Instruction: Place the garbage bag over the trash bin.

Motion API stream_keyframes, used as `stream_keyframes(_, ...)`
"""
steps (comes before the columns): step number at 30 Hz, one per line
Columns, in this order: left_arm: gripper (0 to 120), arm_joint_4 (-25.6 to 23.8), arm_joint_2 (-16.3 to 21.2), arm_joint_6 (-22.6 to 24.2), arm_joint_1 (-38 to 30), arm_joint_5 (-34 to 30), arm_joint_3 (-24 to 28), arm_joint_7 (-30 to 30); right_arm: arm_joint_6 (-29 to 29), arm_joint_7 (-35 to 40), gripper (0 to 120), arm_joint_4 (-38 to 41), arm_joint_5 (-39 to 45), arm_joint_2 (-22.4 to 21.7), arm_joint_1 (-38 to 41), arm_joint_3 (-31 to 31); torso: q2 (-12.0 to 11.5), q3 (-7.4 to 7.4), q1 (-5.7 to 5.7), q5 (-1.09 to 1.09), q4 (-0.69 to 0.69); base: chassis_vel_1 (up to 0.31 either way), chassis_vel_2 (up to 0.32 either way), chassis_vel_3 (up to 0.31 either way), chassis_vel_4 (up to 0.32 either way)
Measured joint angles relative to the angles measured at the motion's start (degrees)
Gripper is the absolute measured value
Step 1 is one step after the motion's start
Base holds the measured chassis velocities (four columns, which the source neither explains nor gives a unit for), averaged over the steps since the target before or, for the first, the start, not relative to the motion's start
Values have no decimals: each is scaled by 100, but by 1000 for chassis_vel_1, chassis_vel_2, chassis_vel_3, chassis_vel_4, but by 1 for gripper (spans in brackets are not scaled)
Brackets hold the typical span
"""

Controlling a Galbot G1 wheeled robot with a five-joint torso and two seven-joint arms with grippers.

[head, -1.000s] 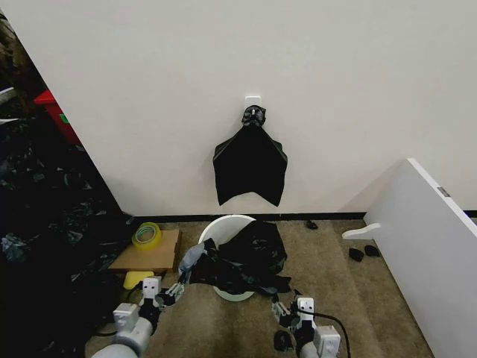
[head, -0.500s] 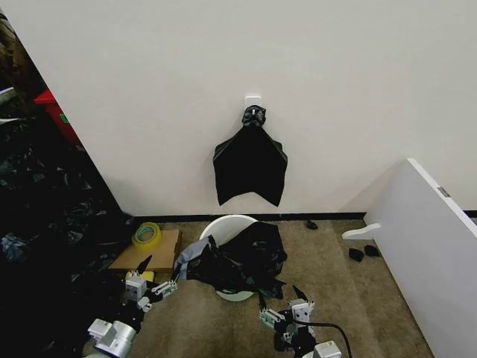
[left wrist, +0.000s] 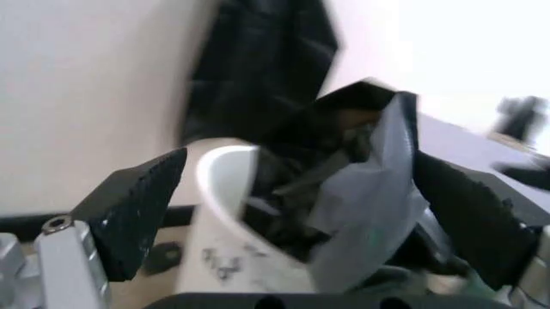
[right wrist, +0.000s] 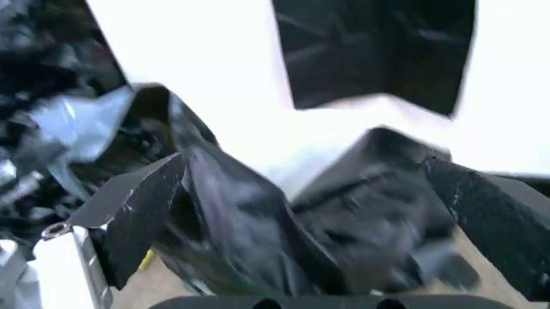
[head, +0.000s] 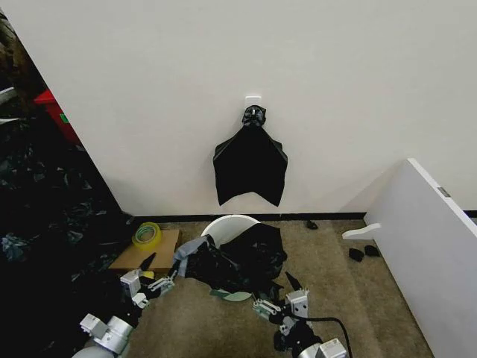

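Observation:
The cream-white trash bin (head: 223, 223) stands on the carpet by the wall. The glossy black garbage bag (head: 242, 262) lies crumpled across its near side and top, leaving the far rim bare. My left gripper (head: 159, 271) is open just left of the bag's grey-looking edge, apart from it. Off the bag's front right corner, my right gripper (head: 273, 292) is open too. From the left wrist, the bin (left wrist: 225, 193) and bag (left wrist: 365, 193) sit ahead of the spread fingers (left wrist: 138, 206). The right wrist camera has the bag (right wrist: 335, 219) beyond its open fingers (right wrist: 142, 206).
A flat black bundle (head: 250, 168) hangs from a white hook on the wall above the bin. A heap of black plastic sheeting (head: 45, 224) fills the left side. A yellow tape roll (head: 147, 234) sits on cardboard (head: 164, 252). A white panel (head: 432, 246) stands at the right.
Both grippers went from partly open at the bag's front edges to wide open and drew back from it, the left toward the left. The bag stays draped on the bin.

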Motion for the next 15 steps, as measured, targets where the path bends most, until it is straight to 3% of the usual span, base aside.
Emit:
stream_keyframes(8,100,230,-1,6,-264,1,-4,46,-304,-214,100,89,359,-240,314,-5,0,0,0,-1,-2,0,0,0,0)
stream_keyframes(13,100,531,17,-292,-465,578,-33,282,-1046,-324,100,401,1620,-326,616,-122,0,0,0,-1,-1,0,0,0,0)
stream_keyframes(15,100,614,19,-502,-519,937,-46,381,-1577,-270,100,573,2632,-326,981,-177,0,1,0,0,0,0,0,0,0)
